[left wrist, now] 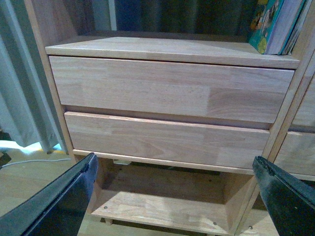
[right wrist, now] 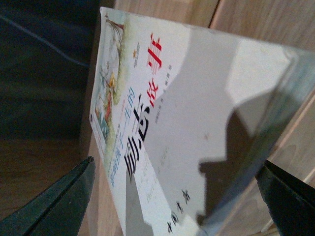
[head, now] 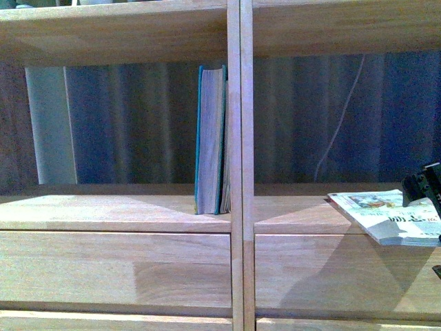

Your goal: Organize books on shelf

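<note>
- Front view: you see the shelf (head: pixel 117 27) with its 2 columns split by an upright divider (head: pixel 235 103). The teal book (head: pixel 209 138) stands upright in the left compartment, against that divider. I judge the divider keeps it from toppling, so it looks filed already.
- Same view: the paperback (head: pixel 386 217) lies flat, cover up, on the right compartment's board (head: pixel 296 214). Its near corner hangs past the front edge, above the drawer fronts (head: pixel 331 276). That overhang probably gives you an edge to pinch. The right gripper (head: pixel 424 185) shows only as a dark part at the frame edge, just above the paperback, and you cannot tell from here whether it touches.
- Left wrist view: the left gripper (left wrist: pixel 174 158) is spread wide and carries nothing. It hangs low before the left column's 2 drawer fronts, with the teal book on the board above them. This arm looks parked out of the way.
- Right wrist view: the paperback's illustrated cover, with red and black characters, fills the space between the right gripper's 2 fingers (right wrist: pixel 64 201). They stand wide apart, released, and neither visibly touches the cover. The gripper's shadow falls across the cover, so it sits close.
- My judgement: the paperback is the 1 book left to stand up. Lifted by 1 edge, such a thin cover may sag or slide off.
</note>
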`<state>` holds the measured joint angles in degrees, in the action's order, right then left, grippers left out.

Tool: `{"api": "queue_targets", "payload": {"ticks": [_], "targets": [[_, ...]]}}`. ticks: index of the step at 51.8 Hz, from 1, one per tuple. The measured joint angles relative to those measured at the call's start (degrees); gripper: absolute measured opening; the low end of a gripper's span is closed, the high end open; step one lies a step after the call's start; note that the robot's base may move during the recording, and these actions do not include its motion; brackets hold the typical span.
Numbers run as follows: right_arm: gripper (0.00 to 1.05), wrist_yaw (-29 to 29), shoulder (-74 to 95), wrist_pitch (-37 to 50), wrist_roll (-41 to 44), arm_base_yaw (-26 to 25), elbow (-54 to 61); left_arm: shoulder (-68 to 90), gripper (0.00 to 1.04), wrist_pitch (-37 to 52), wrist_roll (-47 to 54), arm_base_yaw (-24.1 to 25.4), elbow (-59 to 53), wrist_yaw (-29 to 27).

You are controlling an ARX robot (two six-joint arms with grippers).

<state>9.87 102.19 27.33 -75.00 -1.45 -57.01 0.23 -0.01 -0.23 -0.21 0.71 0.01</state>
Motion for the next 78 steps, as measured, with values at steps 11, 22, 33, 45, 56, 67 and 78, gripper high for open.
{"api": "queue_targets", "payload": {"ticks": [11, 22, 33, 45, 56, 67, 78], "targets": [[0.97, -0.04, 3.26, -2.32, 0.24, -0.72, -5.64, 0.00, 0.97, 0.00, 0.00, 0.00, 0.00, 0.00], [0.69, -0.13, 3.85, -3.21, 0.26, -1.20, -7.43, 0.00, 0.97, 0.00, 0.00, 0.00, 0.00, 0.00], [0.39, -0.26, 3.85, -3.61, 0.24, -1.86, -7.37, 0.00, 0.97, 0.00, 0.00, 0.00, 0.00, 0.00], [0.09, -0.72, 3.26, -3.45, 0.20, -2.16, -7.06, 0.00, 0.97, 0.00, 0.00, 0.00, 0.00, 0.00], [0.07, -2.34, 0.46, -4.61, 0.26, -3.08, -5.84, 0.00, 0.97, 0.00, 0.00, 0.00, 0.00, -0.02], [0.07, -4.90, -5.60, -5.95, 2.08, -5.99, -3.48, 0.00, 0.97, 0.00, 0.00, 0.00, 0.00, 0.00], [0.07, -8.44, -14.69, -7.13, 5.07, -10.84, -0.42, 0.00, 0.97, 0.00, 0.00, 0.00, 0.00, 0.00]]}}
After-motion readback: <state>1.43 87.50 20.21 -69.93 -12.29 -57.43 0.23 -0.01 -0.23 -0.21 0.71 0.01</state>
